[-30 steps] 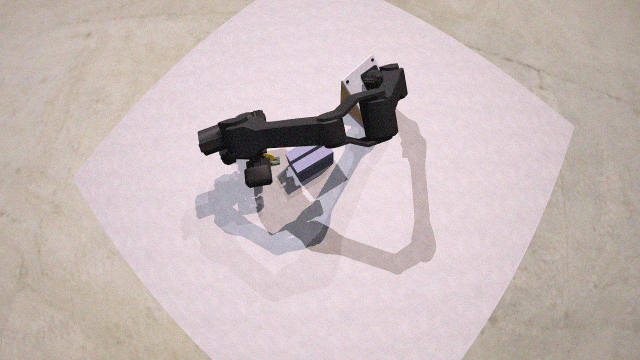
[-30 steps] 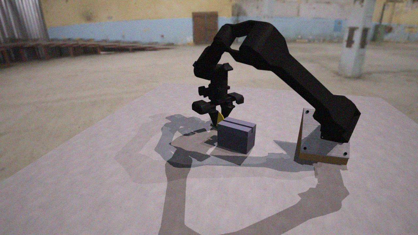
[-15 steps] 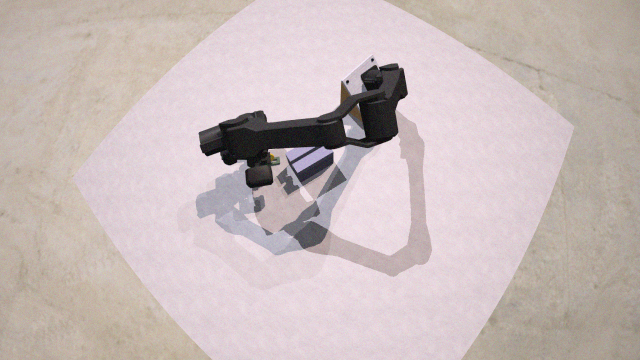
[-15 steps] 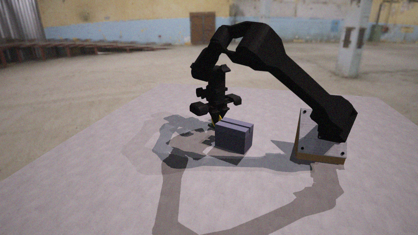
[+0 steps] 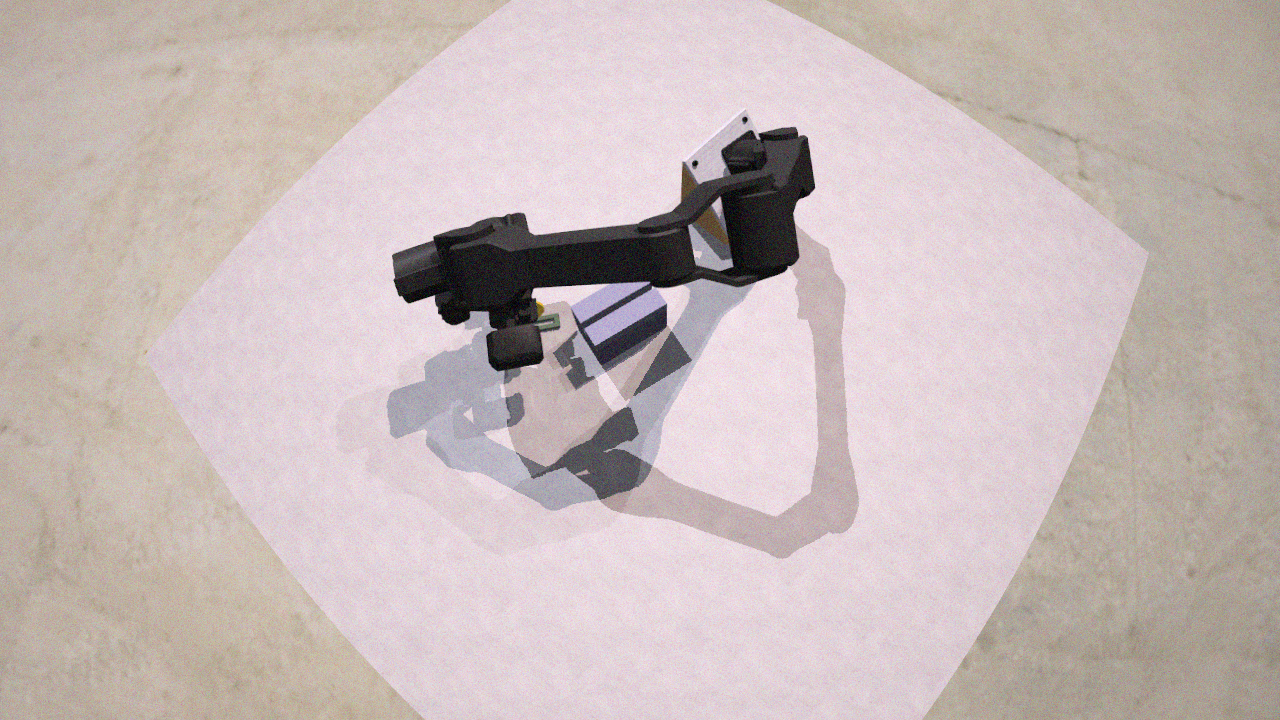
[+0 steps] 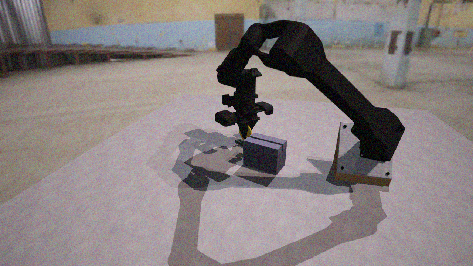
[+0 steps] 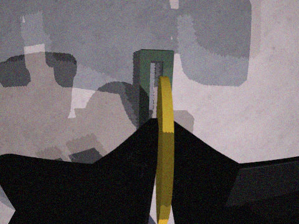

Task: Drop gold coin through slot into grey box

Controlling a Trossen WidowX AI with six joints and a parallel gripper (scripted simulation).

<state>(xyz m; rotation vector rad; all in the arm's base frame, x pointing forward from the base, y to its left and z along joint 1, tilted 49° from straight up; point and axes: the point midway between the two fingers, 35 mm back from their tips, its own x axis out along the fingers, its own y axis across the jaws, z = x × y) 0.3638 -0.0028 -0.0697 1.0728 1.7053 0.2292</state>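
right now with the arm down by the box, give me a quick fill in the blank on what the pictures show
1. The gripper is shut on the gold ____.
2. In the wrist view, the coin is seen edge-on, and beyond it on the mat lies the dark-green ____.
3. The dark line across the lid of the grey box is a narrow ____.
4. In the exterior view, the gripper hangs just to the ____ of the box.

Missing words: coin; holder; slot; left
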